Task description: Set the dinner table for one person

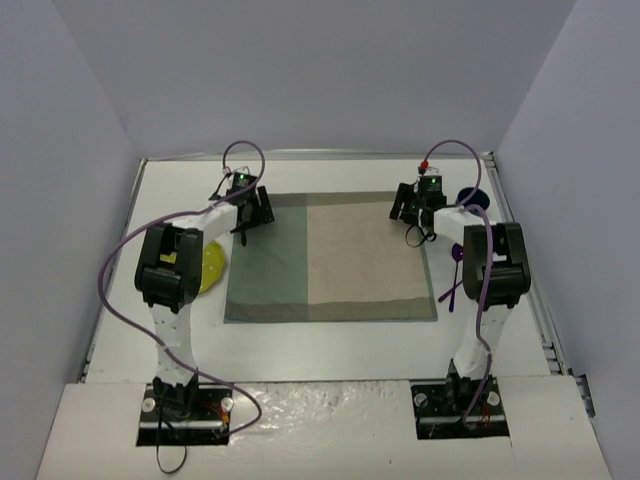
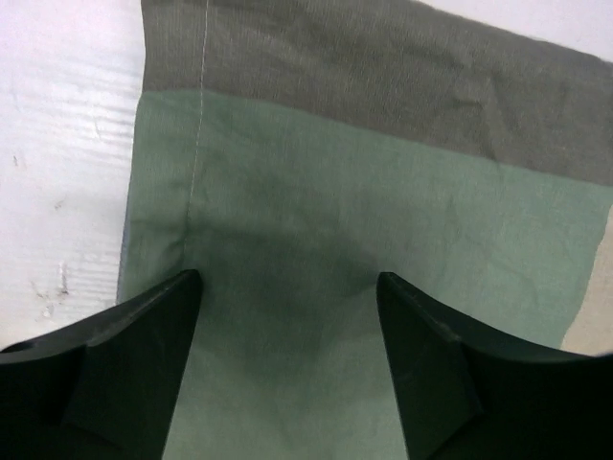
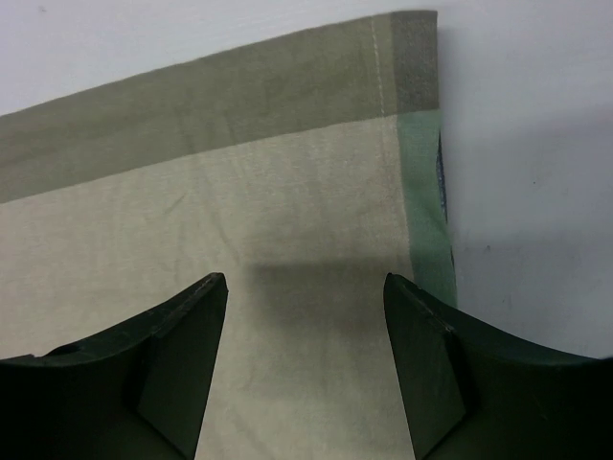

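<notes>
Got the left fingers spread wide above the green far corner of the placemat, pinching nothing. Same deal with the right fingers above the beige far corner. Can't tell whether touching cloth.

Looks like the mat-laying step, nearly done. Lift straight up, no dragging, or risk wrinkling those corners. Still to place: the yellow plate just left of the mat and the purple utensil just right.

Underneath everything, spot the worktop: big, flat, white, rectangular, thin metal edge rail.
</notes>
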`<state>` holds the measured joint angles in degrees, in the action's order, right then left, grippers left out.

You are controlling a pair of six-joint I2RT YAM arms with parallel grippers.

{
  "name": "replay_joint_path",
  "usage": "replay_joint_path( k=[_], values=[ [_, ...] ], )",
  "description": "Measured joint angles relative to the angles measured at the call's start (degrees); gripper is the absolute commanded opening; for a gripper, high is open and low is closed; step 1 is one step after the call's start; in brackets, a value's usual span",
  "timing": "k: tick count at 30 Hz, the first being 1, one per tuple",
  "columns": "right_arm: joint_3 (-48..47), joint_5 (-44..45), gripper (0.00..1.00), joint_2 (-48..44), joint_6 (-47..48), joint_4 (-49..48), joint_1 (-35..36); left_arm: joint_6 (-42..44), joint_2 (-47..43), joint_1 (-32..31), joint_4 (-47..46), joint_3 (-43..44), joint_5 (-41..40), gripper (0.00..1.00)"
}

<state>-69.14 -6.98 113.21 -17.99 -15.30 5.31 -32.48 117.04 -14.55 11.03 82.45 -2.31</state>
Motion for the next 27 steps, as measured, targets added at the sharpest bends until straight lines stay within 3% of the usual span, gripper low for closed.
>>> replay_joint_path(
  k=[14,27],
  values=[
    [-9.72,-6.27,0.63,9.79,-1.12,-4.35,-4.38,-1.94,6.29,0.44,-0.20,8.11,-1.68,0.69],
    [-9.55,-6.94,0.63,9.79,-3.14,-4.23,-4.57,-1.12,10.30,2.07,2.93,15.10,-1.54,0.71]
  ],
)
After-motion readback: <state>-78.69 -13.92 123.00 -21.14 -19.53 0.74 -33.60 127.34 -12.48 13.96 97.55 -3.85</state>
